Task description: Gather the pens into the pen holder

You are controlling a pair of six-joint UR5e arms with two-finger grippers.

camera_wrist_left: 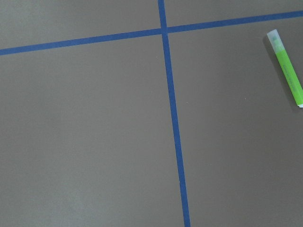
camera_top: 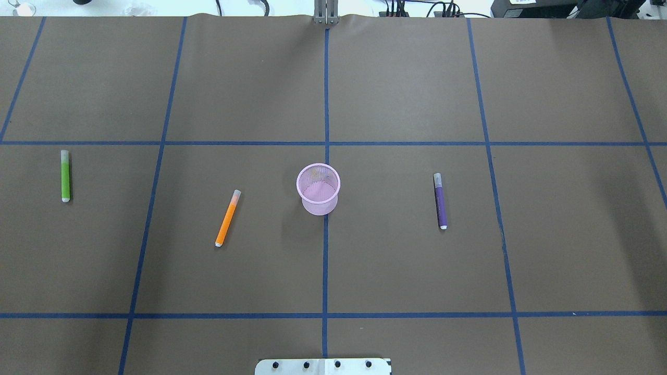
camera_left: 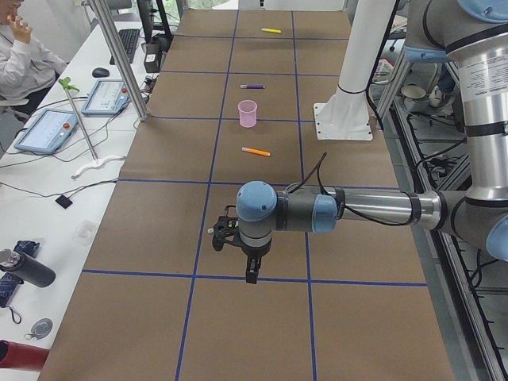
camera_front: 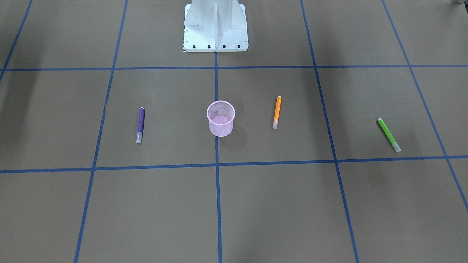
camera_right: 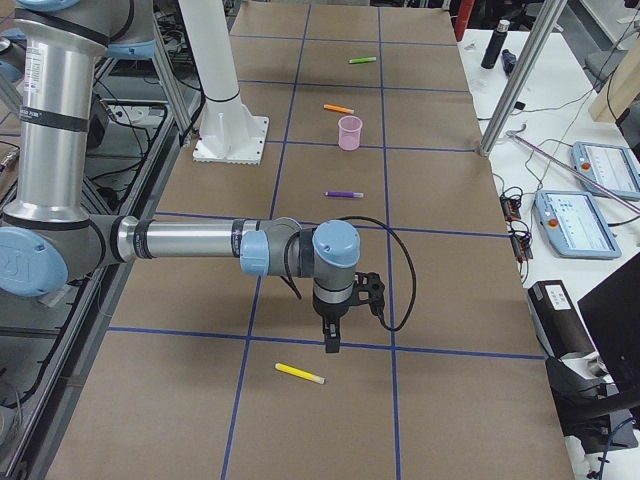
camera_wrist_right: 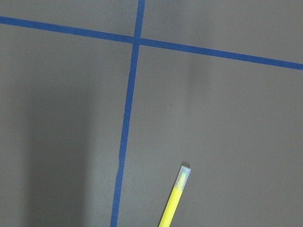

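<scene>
Blue-taped brown table (camera_top: 406, 250) bears the pen holder (camera_top: 318, 204).

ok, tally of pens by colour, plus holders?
purple pen: 1
orange pen: 1
green pen: 1
yellow pen: 1
pink holder: 1
Total: 5 things, of which 4 are pens

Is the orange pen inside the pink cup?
No, the orange pen lies flat on the table, apart from the cup.
</scene>
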